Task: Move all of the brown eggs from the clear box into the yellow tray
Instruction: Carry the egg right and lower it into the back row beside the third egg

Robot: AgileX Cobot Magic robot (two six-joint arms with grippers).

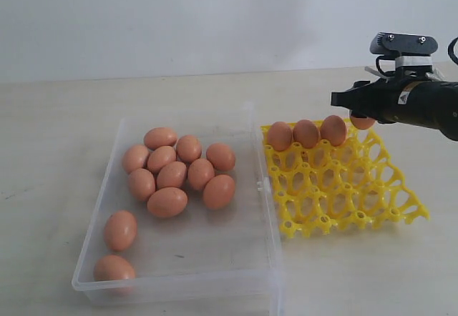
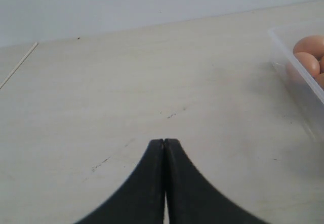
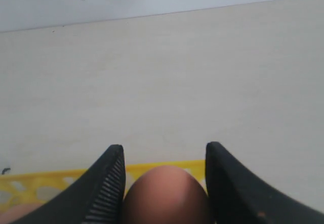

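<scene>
Exterior view: nearest, the box (image 1: 186,286) lies on the table (image 1: 57,116) with twelve eggs (image 1: 172,175) in it. Two sit apart near its front left corner and ten cluster toward the far left, most of them touching. Just beside the box's right wall sits the tray (image 1: 343,194). Three more eggs stand side by side in its far row, starting at the corner next to the box. A fourth egg (image 1: 363,121) comes next in that row, half hidden under the right arm, which reaches in from the right edge. I cannot tell whether it rests in its cup or hangs just above.

Right wrist view: the right gripper (image 3: 164,152) has its fingers (image 3: 106,183) one on each side of that egg, pinching it over the tray's yellow edge. Beyond are the table and a pale wall (image 3: 152,1).

Left wrist view: the left gripper (image 2: 164,142) has its fingers (image 2: 147,183) pressed together over the table, with a corner of the box and a few eggs nearby.
</scene>
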